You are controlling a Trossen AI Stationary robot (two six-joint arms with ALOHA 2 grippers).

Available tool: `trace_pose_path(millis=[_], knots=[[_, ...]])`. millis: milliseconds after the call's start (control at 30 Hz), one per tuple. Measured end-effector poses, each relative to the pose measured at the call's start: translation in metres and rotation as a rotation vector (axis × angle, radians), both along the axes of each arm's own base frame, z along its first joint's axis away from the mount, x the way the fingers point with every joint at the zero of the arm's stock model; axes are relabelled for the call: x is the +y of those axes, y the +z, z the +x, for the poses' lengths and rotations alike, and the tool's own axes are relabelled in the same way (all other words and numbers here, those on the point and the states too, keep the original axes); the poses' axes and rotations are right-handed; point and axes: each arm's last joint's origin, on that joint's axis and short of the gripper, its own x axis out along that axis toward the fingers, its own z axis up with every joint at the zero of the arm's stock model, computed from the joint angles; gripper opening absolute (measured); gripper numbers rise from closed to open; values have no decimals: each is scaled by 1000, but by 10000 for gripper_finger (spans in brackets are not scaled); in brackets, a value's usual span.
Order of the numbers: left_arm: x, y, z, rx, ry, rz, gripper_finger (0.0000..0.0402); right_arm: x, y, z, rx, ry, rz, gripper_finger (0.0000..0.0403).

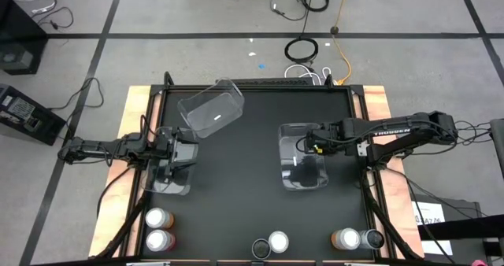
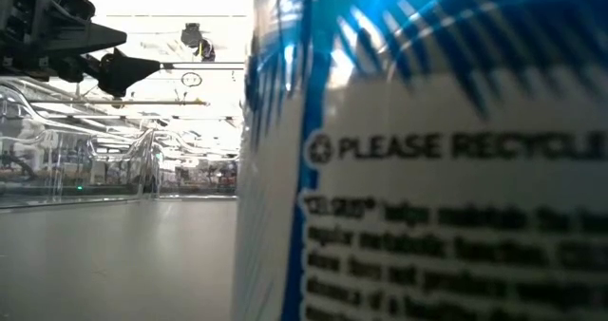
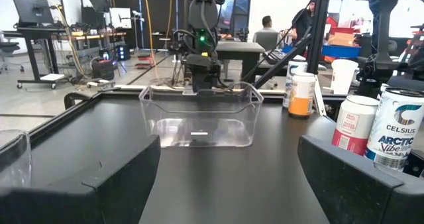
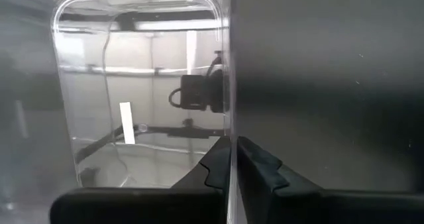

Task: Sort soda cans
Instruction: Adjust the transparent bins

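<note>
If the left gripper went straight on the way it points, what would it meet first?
The left gripper, open, faces bare black table then the clear bin that the right gripper pinches by its wall. Likely that bin's near wall first.

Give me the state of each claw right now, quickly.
Left claw: open, holding nothing, low over the table's left side.
Right claw: shut on the wall of the clear bin at the table's right.
</note>
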Motion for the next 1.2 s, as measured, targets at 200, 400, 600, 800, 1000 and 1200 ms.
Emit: trace_pose_path(millis=[200, 400, 600, 800, 1000, 1200], knots=[[0, 0, 0, 0, 0, 0, 367, 0, 0, 0, 1, 3, -1, 33], [0, 0, 0, 0, 0, 0, 367, -1, 1, -1, 2, 43, -28, 45], [0, 0, 0, 0, 0, 0, 367, 0, 10, -7, -42, 92, -44, 53], [0, 0, 0, -1, 0, 0, 367, -1, 27, -23, -125, 151, -95, 61], [0, 0, 0, 0, 0, 0, 367, 0, 39, -46, -126, 210, -116, 66], [0, 0, 0, -1, 0, 0, 367, -1, 48, -59, -158, 288, -192, 66]])
